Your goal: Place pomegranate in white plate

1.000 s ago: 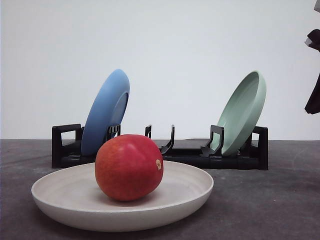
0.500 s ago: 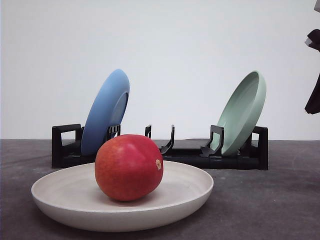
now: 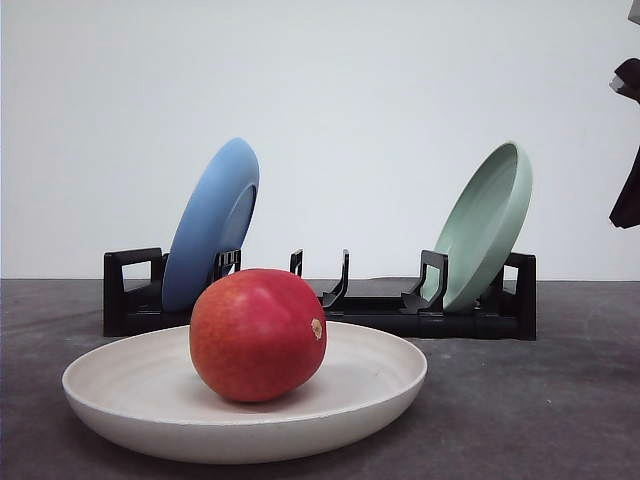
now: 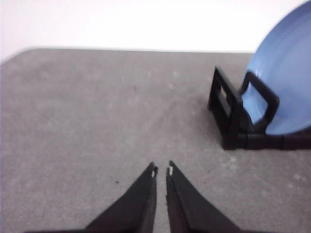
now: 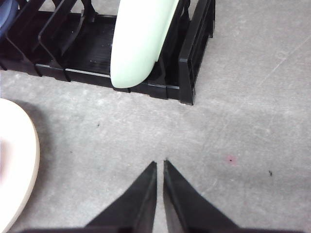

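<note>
The red pomegranate [image 3: 258,334] rests inside the cream-white plate [image 3: 380,385] at the front left of the table. An edge of the white plate [image 5: 19,170] also appears in the right wrist view. My left gripper [image 4: 161,171] hangs shut over bare grey tabletop, short of the rack's blue-plate end, with nothing between its fingers. Over the table, in front of the rack's pale green end, my right gripper [image 5: 160,164] is shut and empty, apart from the plate. A dark part of the right arm [image 3: 628,150] shows at the far right edge of the front view.
A black dish rack [image 3: 380,310] stands behind the white plate. A blue plate [image 3: 212,222] leans in its left end and a pale green plate [image 3: 488,225] in its right end. Grey tabletop [image 4: 87,126] lies open in front of the rack.
</note>
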Robot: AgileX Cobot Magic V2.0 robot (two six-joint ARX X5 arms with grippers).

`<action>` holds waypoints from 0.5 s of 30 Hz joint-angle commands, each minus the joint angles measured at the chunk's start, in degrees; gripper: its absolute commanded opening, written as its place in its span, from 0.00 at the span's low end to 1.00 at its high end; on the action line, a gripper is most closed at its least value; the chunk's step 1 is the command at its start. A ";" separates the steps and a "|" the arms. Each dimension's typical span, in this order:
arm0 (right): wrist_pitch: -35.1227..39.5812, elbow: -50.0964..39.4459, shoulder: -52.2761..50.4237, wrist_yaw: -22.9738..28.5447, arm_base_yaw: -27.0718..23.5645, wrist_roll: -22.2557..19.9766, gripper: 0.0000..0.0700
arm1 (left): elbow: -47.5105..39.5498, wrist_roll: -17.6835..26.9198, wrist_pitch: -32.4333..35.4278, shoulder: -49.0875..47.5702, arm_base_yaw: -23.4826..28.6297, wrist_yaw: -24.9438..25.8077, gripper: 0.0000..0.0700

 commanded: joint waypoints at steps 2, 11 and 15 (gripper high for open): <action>0.39 0.00 0.17 0.02 0.11 0.18 0.02 | -0.54 0.78 0.01 -0.30 -0.18 -0.57 0.02; 0.40 0.00 0.17 0.00 0.15 0.19 0.02 | -0.54 2.33 0.41 -0.30 -3.21 -2.00 0.02; 0.40 0.00 0.17 0.00 0.15 0.18 0.02 | -0.54 2.45 0.48 -0.28 -3.31 -1.98 0.02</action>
